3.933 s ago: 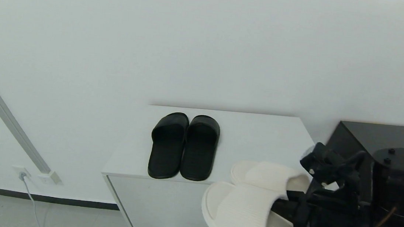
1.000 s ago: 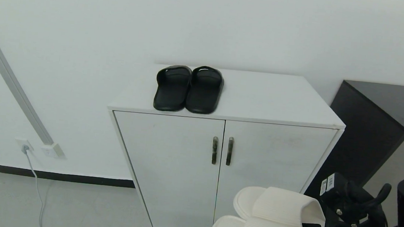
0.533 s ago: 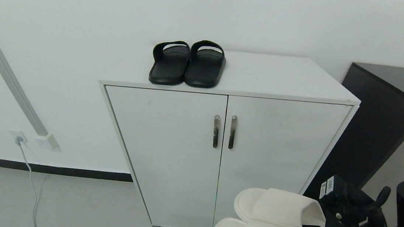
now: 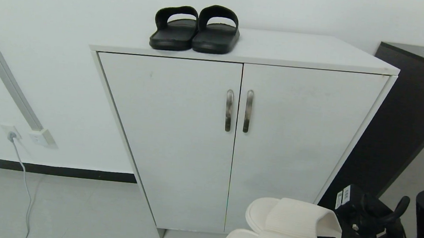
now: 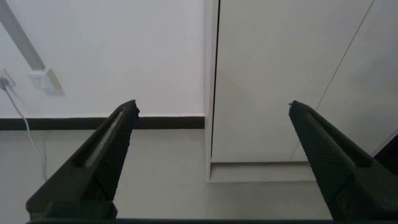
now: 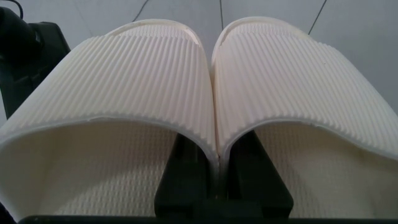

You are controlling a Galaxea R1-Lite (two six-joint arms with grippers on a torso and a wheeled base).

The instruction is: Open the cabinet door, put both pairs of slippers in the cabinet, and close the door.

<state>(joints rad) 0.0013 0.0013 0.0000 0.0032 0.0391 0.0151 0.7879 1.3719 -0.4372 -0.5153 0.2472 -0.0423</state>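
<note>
The white cabinet (image 4: 179, 139) stands with both doors shut, its two metal handles (image 4: 228, 110) side by side at the middle. A pair of black slippers (image 4: 195, 28) rests on its top, toward the left. The pair of white ribbed slippers (image 4: 286, 231) hangs low in front of the right door's bottom corner. My right gripper (image 6: 214, 171) is shut on their two inner strap edges, pressed together. My left gripper (image 5: 211, 109) is open with nothing between its fingers (image 5: 118, 143), facing the cabinet's lower left corner (image 5: 273, 81) and the floor.
A black piece of furniture (image 4: 410, 115) stands right beside the cabinet. On the wall at the left are a diagonal trunking strip (image 4: 2, 71), a socket (image 4: 41, 137) and a cable (image 4: 20, 170) hanging to the grey floor (image 4: 51, 212).
The head camera has sunk, so the cabinet has risen in the picture and its doors show in full. The white slippers stay in my right gripper, now down by the doors' lower part.
</note>
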